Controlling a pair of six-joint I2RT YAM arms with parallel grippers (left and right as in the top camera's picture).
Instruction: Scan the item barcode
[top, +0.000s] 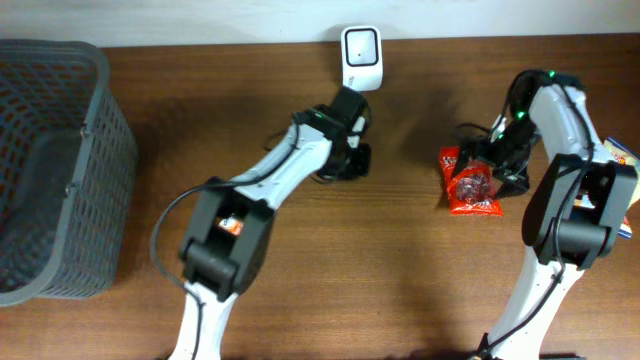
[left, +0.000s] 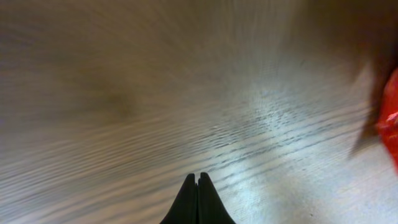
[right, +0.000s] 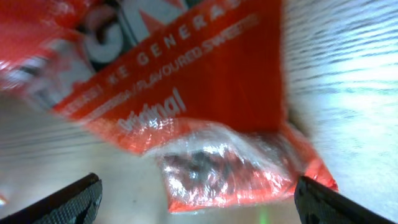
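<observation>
Currently right gripper (right: 199, 190) gapes over red sweet packet (top: 474, 192), ready to grasp. Left gripper (left: 197, 183) shut, empty, near scanner (top: 360, 55).

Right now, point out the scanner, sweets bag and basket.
scanner (top: 360, 48), overhead view, its dark window.
sweets bag (right: 205, 81), right wrist view, its red printed face.
basket (top: 118, 200), overhead view, its right wall.

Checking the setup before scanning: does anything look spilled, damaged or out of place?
Nothing stands out. The red snack bag lies on the table with no visible tear or spill, the scanner sits at the far edge, and the basket at the left.
</observation>
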